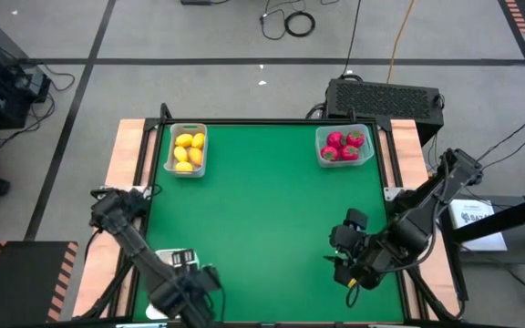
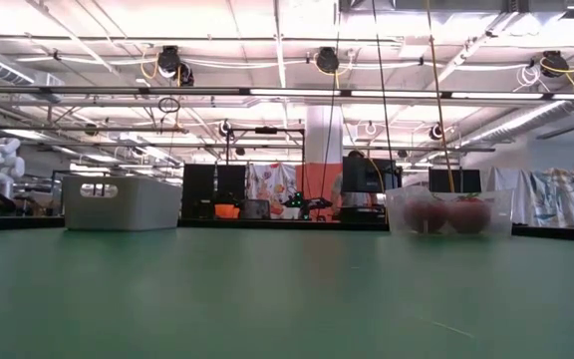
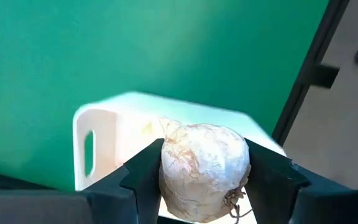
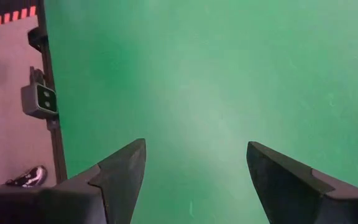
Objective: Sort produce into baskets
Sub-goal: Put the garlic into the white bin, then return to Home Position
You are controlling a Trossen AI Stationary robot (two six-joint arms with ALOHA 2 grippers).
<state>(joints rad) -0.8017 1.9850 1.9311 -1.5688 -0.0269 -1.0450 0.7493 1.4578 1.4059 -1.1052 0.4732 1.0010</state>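
From above, your left hand (image 1: 186, 290) hangs over the white tray (image 1: 173, 257) at the worktop's (image 1: 262, 210) near left edge; yellow fruits (image 1: 189, 151) fill the far-left bin, red fruits (image 1: 343, 146) the far-right one. At worktop level, both bins stand well apart. Your left wrist camera shows the fingers clamped on a garlic bulb (image 3: 204, 169) above the tray, seemingly for release. Your right hand (image 4: 194, 180) hovers spread and empty over bare green.

On the green table (image 1: 262, 219), yellow fruits (image 1: 189, 151) are lying in the grey-white bin (image 1: 171, 150) at the far left, red fruits (image 1: 343, 146) in the clear bin (image 1: 321, 137) far right. The left gripper (image 1: 190, 278) is hovering near the front edge; the right gripper (image 1: 346, 251) is waiting front right.
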